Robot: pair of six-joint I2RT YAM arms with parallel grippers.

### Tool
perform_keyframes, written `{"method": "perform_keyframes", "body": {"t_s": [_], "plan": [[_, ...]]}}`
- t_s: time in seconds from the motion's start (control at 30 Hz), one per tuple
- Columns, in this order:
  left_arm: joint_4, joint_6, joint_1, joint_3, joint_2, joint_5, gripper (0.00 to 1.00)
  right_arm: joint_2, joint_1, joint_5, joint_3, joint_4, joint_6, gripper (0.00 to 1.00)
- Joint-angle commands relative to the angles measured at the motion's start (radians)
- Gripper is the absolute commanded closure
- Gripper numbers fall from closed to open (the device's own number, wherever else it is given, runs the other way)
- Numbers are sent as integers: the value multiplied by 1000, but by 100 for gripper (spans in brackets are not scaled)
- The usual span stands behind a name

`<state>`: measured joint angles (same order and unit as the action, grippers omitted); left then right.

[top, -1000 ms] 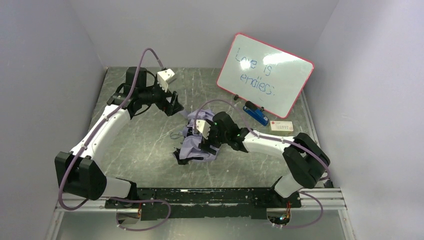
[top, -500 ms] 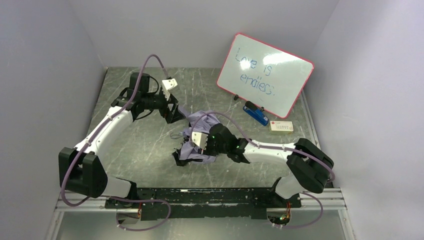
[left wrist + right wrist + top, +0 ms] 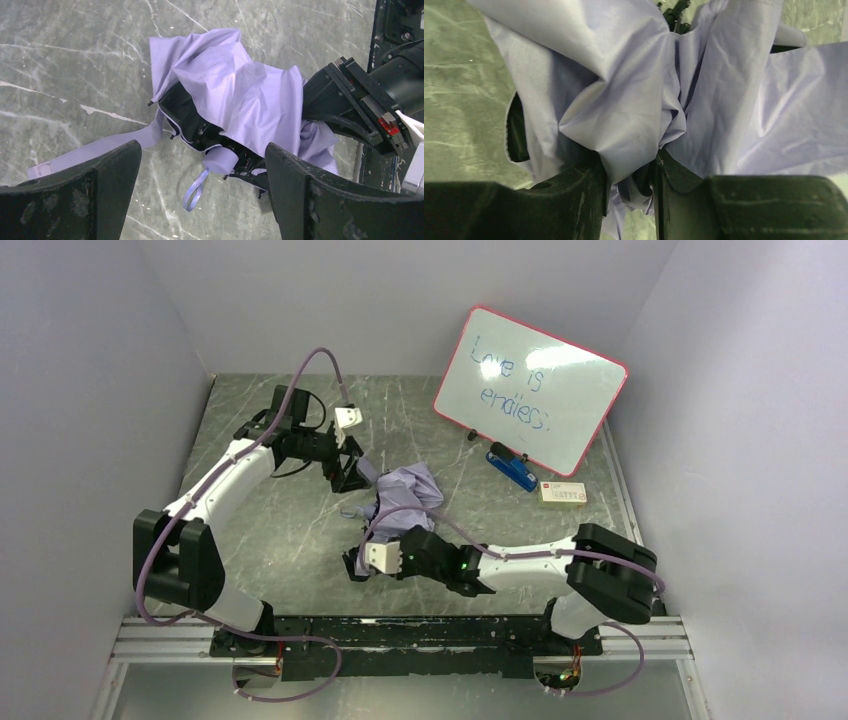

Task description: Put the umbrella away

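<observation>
The umbrella point(image 3: 405, 492) lies crumpled at the table's middle, pale lavender fabric over black ribs. In the left wrist view its fabric point(image 3: 240, 90) bunches above a stubby lavender handle point(image 3: 220, 160) with a loop strap point(image 3: 195, 187). My left gripper point(image 3: 352, 472) is open at the umbrella's far-left edge, and its jaws stand wide with nothing between them point(image 3: 202, 200). My right gripper point(image 3: 358, 562) is at the umbrella's near end, shut on a fold of the fabric point(image 3: 624, 145). It also shows in the left wrist view point(image 3: 350, 110).
A red-framed whiteboard point(image 3: 530, 390) leans at the back right. A blue object point(image 3: 512, 468) and a small white box point(image 3: 563, 493) lie in front of it. Pale walls close in on the left, right and back.
My right gripper has moved toward the near edge and shut on the umbrella's fabric. My left gripper has turned and moved slightly toward the near edge.
</observation>
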<state>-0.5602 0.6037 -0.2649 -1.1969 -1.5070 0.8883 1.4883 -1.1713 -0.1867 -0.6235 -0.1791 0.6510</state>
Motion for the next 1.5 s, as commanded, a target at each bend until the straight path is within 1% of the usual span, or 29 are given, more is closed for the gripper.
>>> {"method": "perform_keyframes", "body": {"t_s": [0.0,0.13,0.3,0.4,0.5,0.57,0.63,0.77,0.9,0.97,1.07,1.2,1.3,1.47], "plan": [[-52,125,6,14,37,90,3,51,-67,-72,26,58,9,64],[-56,143,1,47,62,108,3,67,-93,-97,21,47,3,65],[-46,106,-2,62,53,134,3,76,-122,-131,21,32,-5,65],[75,-14,-7,106,61,130,3,76,-127,-137,29,21,-12,65],[190,-83,-53,170,84,53,3,73,-132,-137,34,15,-22,65],[211,-64,-117,198,91,-16,3,71,-134,-139,34,15,-26,65],[218,-33,-150,211,83,-41,3,70,-135,-143,34,16,-29,65],[263,-16,-154,224,23,-77,3,68,-137,-145,31,22,-34,65],[253,24,-155,208,-87,-109,3,64,-140,-146,26,26,-33,65],[246,33,-155,202,-147,-108,3,63,-139,-146,23,28,-29,65],[224,60,-160,200,-193,-82,3,60,-140,-147,22,28,-26,65],[193,88,-185,210,-186,-42,3,54,-140,-149,26,23,-32,65],[215,97,-207,238,-171,-49,3,56,-140,-145,31,11,-39,65],[187,124,-224,251,-203,-57,3,64,-140,-150,27,-2,-54,65]]}}
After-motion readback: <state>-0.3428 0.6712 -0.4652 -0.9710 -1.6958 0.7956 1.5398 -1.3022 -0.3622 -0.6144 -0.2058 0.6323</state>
